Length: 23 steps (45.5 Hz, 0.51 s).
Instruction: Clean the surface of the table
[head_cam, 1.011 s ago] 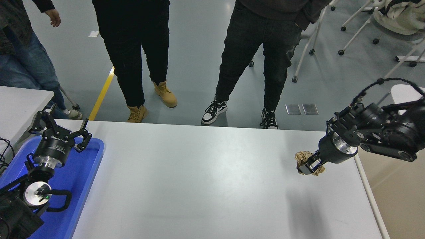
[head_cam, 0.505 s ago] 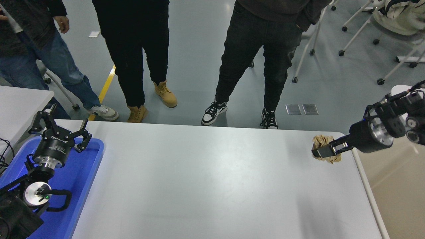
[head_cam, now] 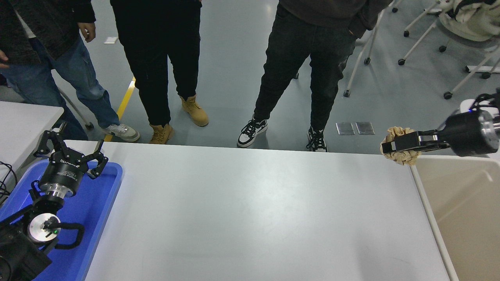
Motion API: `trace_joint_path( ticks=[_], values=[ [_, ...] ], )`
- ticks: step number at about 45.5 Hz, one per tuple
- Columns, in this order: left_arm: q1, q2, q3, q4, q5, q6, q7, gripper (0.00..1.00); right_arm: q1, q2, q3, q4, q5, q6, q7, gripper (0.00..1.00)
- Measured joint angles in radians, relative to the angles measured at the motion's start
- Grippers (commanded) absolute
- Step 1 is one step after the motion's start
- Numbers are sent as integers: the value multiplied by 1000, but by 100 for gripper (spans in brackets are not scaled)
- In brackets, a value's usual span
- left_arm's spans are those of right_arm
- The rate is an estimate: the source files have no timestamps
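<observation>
Paper, a crumpled brown wad (head_cam: 399, 146), sits pinched between the closed fingers of the black right gripper (head_cam: 396, 145), which reaches in from the right edge and holds it in the air over the far right corner of the large white rectangular table surface (head_cam: 250, 210). Just to the right of the table's edge and below the wad stands a beige open-topped bin (head_cam: 461, 218); what lies inside it cannot be seen. Judging by this, the next move turns on carrying the wad rightward, clear of the edge and over that bin. The black left gripper (head_cam: 70, 150) rests parked with fingers spread over the empty blue plastic tray (head_cam: 90, 203) at the lower left.
</observation>
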Motion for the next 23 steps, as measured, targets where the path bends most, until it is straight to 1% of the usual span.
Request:
trace_joint_path(
  ticks=[9,17,23],
  values=[
    [0,0,0,0,0,0,0,100,-76,7,15,-136,156,-15,-1,0],
    [0,0,0,0,0,0,0,100,-191,42,58,-335,331,-27,-3,0],
    [0,0,0,0,0,0,0,100,-285,77,122,-504,429,-30,-6,0]
  ],
)
